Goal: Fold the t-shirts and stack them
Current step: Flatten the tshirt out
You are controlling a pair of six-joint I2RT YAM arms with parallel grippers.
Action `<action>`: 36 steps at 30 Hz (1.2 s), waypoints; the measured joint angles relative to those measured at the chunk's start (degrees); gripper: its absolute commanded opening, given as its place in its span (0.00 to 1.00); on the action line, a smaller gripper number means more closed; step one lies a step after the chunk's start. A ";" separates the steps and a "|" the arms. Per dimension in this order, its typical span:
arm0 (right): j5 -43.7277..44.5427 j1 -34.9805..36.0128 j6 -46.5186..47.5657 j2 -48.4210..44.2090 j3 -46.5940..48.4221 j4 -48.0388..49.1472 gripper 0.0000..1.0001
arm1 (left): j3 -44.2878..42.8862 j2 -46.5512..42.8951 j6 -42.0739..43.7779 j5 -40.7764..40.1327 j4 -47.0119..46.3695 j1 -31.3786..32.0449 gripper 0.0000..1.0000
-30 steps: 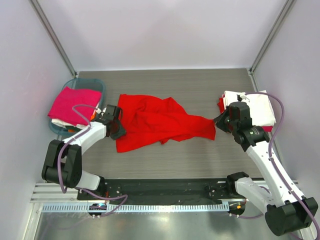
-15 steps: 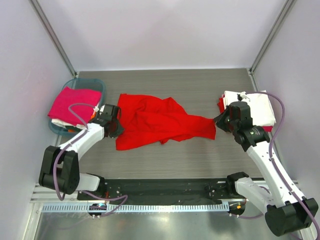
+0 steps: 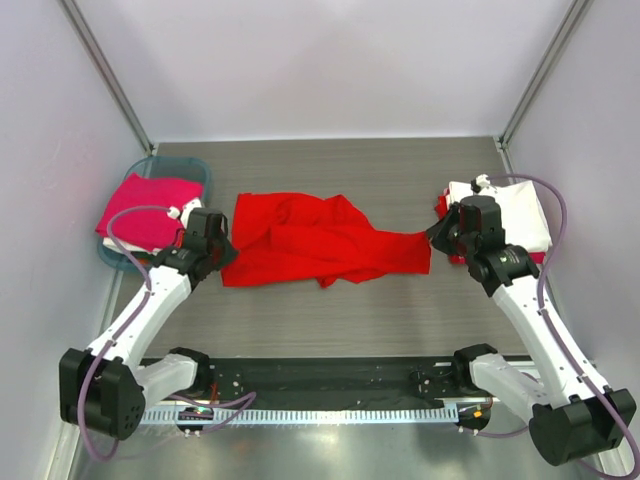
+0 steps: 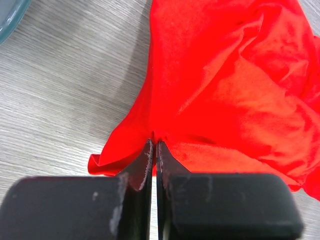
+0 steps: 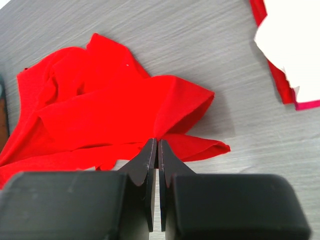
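Observation:
A bright red t-shirt [image 3: 320, 245] lies crumpled across the middle of the table, stretched between both arms. My left gripper [image 3: 222, 258] is shut on its left edge; the left wrist view shows the red t-shirt [image 4: 225, 90] pinched at the tips of that gripper [image 4: 154, 142]. My right gripper [image 3: 432, 240] is shut on a fold at the shirt's right end, and in the right wrist view the red t-shirt [image 5: 100, 115] rises from the tips of this gripper [image 5: 157, 142]. A folded white t-shirt [image 3: 515, 220] tops a stack at the right. A magenta t-shirt [image 3: 140, 205] lies over the basket.
The teal basket [image 3: 195, 165] stands at the left edge, just behind my left arm. Under the white t-shirt [image 5: 295, 45], red and magenta edges show. Metal frame posts rise at the back corners. A black rail runs along the near edge.
My left gripper has shut on the shirt's left edge and drawn it leftward, and the arm's elbow swung down and out. The right gripper shifted slightly away, still holding its end.

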State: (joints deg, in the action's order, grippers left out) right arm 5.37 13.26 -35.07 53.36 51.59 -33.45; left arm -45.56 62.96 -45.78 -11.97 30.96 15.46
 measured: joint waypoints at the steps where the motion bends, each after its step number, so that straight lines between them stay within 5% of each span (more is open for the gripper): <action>1: -0.39 0.00 0.28 0.35 0.33 0.22 0.08 | -0.09 -0.31 0.04 -0.02 0.17 0.00 0.01; 9: -2.40 0.00 0.79 1.77 0.85 1.73 0.04 | 0.28 0.35 1.27 1.09 0.98 0.00 0.21; 15: -2.43 0.00 0.74 1.79 0.26 2.36 0.01 | 4.39 0.35 1.22 3.76 -0.26 0.00 0.25; 18: -2.32 0.00 0.74 1.90 -0.13 2.34 0.01 | 5.68 0.48 1.51 4.81 -0.61 0.00 0.48; 21: -2.32 0.00 0.74 2.23 -0.17 2.54 0.01 | 5.68 1.20 1.38 4.42 -0.98 0.00 0.54; 34: -2.36 0.00 0.72 2.54 -0.83 2.69 0.01 | 3.67 11.65 1.84 1.25 -2.75 0.00 0.48; 36: -2.36 0.00 0.70 2.54 -1.03 2.75 0.01 | 3.48 13.20 1.95 1.01 -3.13 0.00 0.41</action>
State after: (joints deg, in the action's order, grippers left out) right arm 3.01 13.26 -34.37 55.90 50.57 -30.70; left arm -42.09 76.16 -43.83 -10.96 27.83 15.46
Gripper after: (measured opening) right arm 0.032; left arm 0.467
